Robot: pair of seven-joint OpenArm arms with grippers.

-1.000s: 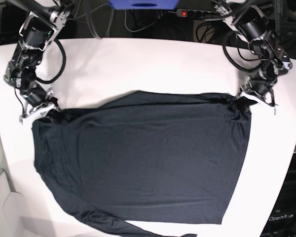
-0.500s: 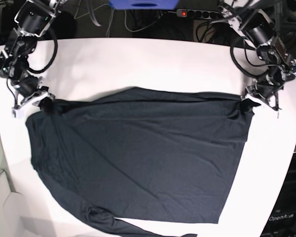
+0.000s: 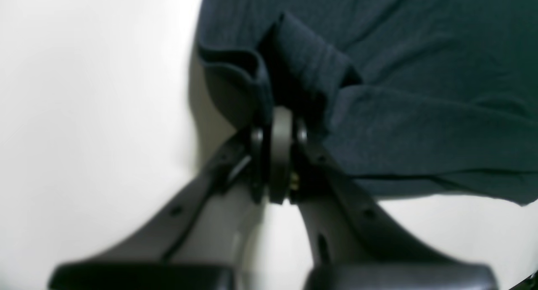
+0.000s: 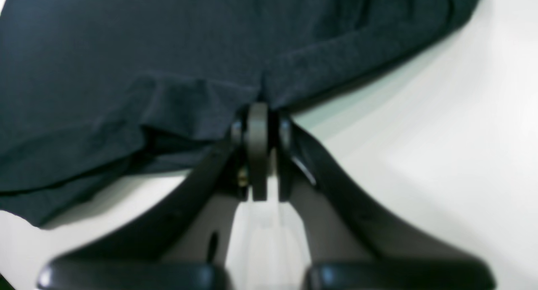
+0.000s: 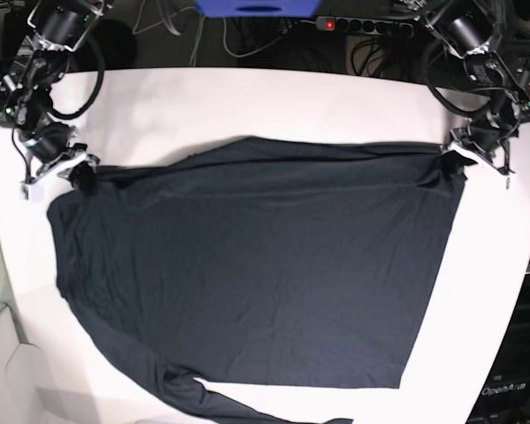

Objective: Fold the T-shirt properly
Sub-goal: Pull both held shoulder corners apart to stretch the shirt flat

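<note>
**Both grippers pinching the far edge of the shirt**

While the T-shirt (image 5: 256, 265) is lying spread over the middle of the white table (image 5: 247, 102), both arms are gripping its far edge, one at each far corner. The left gripper (image 5: 462, 159) is sitting near the table's right edge in the base view, its jaws clenched on a bunched fold of cloth; the left wrist view is showing dark fabric (image 3: 378, 80) gathered between the closed fingertips of that gripper (image 3: 280, 122). The right gripper (image 5: 78, 175) is sitting near the table's left edge, likewise clamped on the cloth, as the right wrist view is confirming at the gripper (image 4: 257, 113) with the cloth (image 4: 168, 50) fanning away from it. From both grippers the body of the shirt is lying toward the near edge, and the line joining them is running across the table. One sleeve (image 5: 238, 408) is trailing at the near edge. Neither arm is nearer; any fold is probably calling for both moving together toward the near edge.
</note>
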